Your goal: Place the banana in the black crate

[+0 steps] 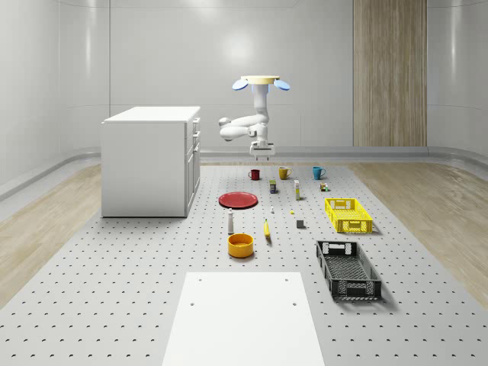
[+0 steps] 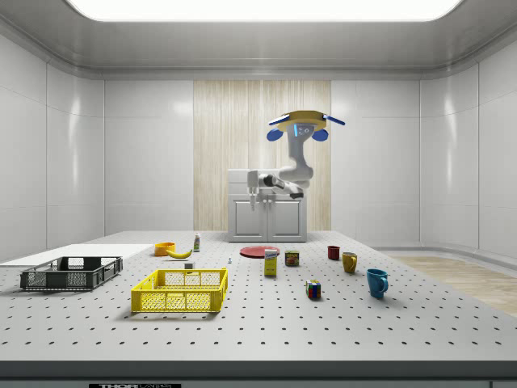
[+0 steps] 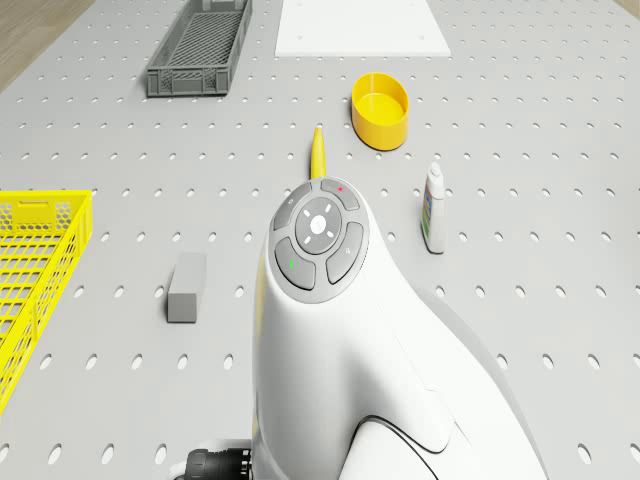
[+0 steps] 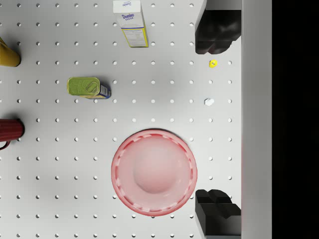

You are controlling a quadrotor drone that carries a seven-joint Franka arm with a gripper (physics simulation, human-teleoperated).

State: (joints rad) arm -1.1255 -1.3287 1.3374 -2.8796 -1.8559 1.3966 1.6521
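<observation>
White arm (image 3: 330,330) sits close to the drone camera, bent like an elbow under the hovering drone (image 1: 261,82). Its gripper (image 1: 260,151) hangs wide open over the red plate (image 4: 153,172). Banana (image 1: 267,229) lies flat; black crate (image 1: 348,269) at its 4 o'clock.

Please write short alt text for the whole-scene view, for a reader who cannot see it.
A drone hovers over a pegboard table, its gripper hanging open above a red plate. Nearer the camera lie a banana beside an orange bowl and a black crate.
</observation>
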